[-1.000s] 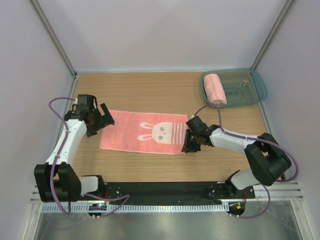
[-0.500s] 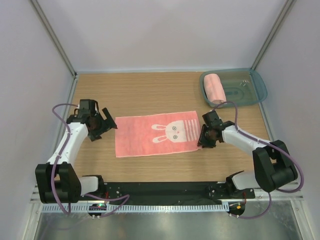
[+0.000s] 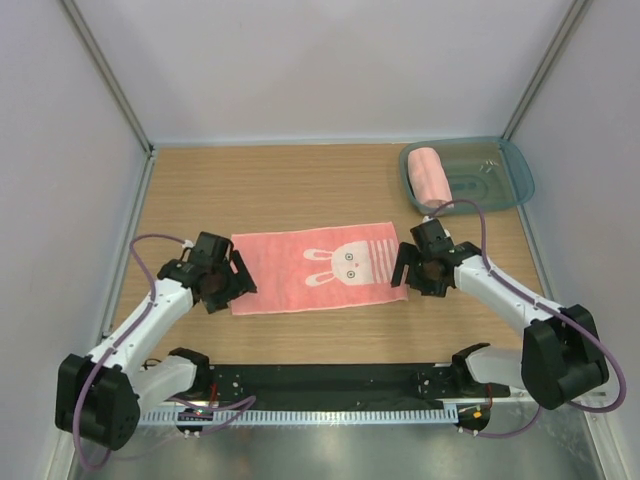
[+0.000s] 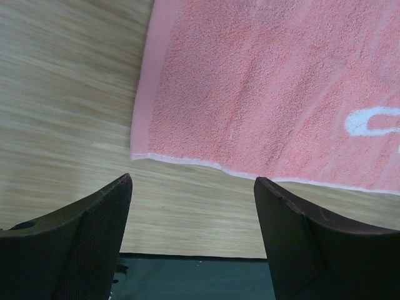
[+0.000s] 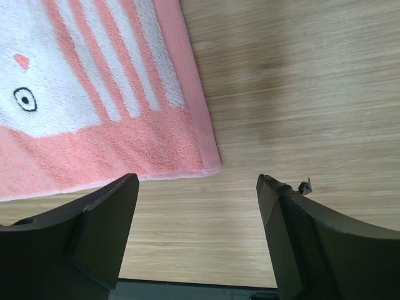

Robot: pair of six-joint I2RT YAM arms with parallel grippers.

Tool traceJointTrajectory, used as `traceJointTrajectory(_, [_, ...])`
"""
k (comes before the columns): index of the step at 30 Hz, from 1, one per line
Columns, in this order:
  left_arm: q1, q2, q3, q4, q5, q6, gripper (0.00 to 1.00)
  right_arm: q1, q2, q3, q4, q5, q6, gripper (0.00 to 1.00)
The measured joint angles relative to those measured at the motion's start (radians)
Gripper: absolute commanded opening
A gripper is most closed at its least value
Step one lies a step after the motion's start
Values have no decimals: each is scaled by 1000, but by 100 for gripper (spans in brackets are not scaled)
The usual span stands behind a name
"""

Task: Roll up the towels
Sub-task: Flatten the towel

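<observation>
Overhead view, read from left to right. The left gripper [image 3: 243, 281] sits low at the 8 o'clock corner of the flat towel [image 3: 300, 268], its jaws spread apart; in the left wrist view both fingers [image 4: 94, 231] stand short of the cloth's near hem, with the corner lying ahead between them. The flat towel, salmon-pink with a white rabbit face and pale stripes toward its right end, lies spread open on the wooden table [image 3: 300, 190], slightly nearer the arms than the table's centre. The right gripper [image 3: 402, 272] sits at the towel's 4 o'clock corner, jaws likewise apart; in the right wrist view its fingers [image 5: 94, 231] frame that corner without touching it. At the table's 1 o'clock corner a translucent teal bin [image 3: 505, 185] holds the rolled towel [image 3: 430, 176], plain pink, lying against the bin's left wall.
</observation>
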Motion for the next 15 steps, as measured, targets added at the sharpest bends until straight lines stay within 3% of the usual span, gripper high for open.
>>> traceJointTrajectory(6, [-33, -55, -13, -22, -126, -79, 76, 0, -21, 18, -17, 6, -3, 86])
traceJointTrajectory(15, [-35, 5, -158, 39, -141, -134, 70, 0, -22, 18, -26, 3, -4, 87])
